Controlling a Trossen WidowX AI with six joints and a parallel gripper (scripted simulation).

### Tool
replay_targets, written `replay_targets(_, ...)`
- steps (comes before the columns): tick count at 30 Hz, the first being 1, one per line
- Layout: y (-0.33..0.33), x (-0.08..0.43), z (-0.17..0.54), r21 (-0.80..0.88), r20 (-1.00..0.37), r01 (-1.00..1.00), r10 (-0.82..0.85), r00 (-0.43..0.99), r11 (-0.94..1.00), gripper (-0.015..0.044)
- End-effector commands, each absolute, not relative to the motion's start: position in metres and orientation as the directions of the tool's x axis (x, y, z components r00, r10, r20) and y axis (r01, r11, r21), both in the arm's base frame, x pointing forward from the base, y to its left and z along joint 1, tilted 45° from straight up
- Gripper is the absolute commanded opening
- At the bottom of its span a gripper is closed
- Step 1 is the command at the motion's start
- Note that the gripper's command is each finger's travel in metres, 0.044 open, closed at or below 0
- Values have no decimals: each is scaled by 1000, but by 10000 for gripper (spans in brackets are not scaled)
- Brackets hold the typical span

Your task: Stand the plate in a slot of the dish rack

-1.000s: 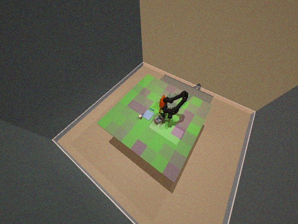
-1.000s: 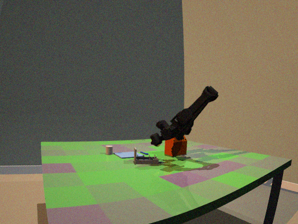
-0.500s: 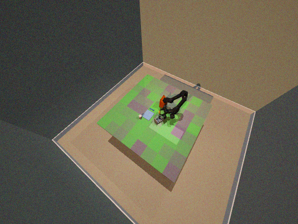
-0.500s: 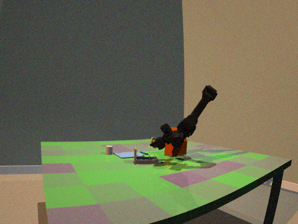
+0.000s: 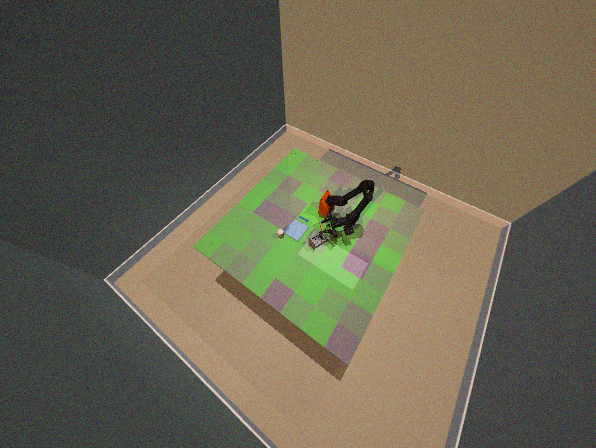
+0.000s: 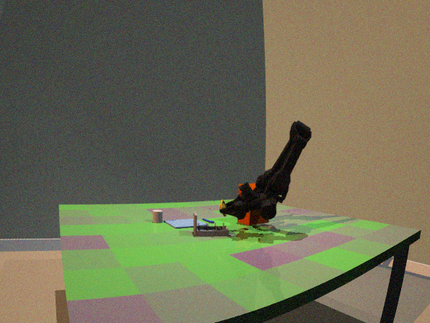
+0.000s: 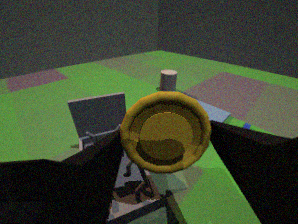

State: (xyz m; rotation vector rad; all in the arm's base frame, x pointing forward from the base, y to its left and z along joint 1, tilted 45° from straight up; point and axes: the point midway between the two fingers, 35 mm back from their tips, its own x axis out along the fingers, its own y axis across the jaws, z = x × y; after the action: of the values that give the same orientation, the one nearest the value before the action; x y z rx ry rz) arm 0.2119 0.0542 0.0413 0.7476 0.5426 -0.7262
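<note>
I find the tool point(image 5: 323, 227) point(image 6: 224, 208) point(image 7: 164, 131) clamped on the yellow plate point(image 5: 321, 226) point(image 6: 222, 206) point(image 7: 166, 134), one dark finger at either side of its rim. The plate is held clear of the counter point(image 5: 272, 267) point(image 6: 162, 252) point(image 7: 40, 120); in the exterior view it shows narrow and roughly upright, and at my wrist camera its round face is in full sight.

The dish rack point(image 5: 311, 242) point(image 6: 211, 233) point(image 7: 100, 117) stands near the tool, on its near left in the exterior view, with a tall panel upright at its left end. The plate is outside the slots, and I have not released it.

Further left, I note a pale blue square point(image 5: 297, 230) point(image 6: 184, 223) point(image 7: 212, 107) lying flat, with a small darker blue item point(image 5: 303, 219) point(image 6: 208, 220) point(image 7: 247, 126) just beside it. A pinkish cylinder point(image 5: 280, 233) point(image 6: 157, 216) point(image 7: 168, 80) stands upright left of the square. The black arm point(image 5: 364, 202) point(image 6: 285, 169) rises to the right, bent at a high joint, by an orange block point(image 5: 325, 202) point(image 6: 249, 218)
</note>
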Motion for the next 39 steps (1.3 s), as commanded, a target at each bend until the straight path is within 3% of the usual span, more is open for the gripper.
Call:
replay_targets(1, 59, 212, 47, 475, -598, 694, -380, 706, 541, 0)
replay_targets(18, 78, 202, 68, 645, -351, 466, -308, 884, 605, 0)
replay_targets(39, 86, 209, 56, 642, -353, 468, -307, 884, 608, 0)
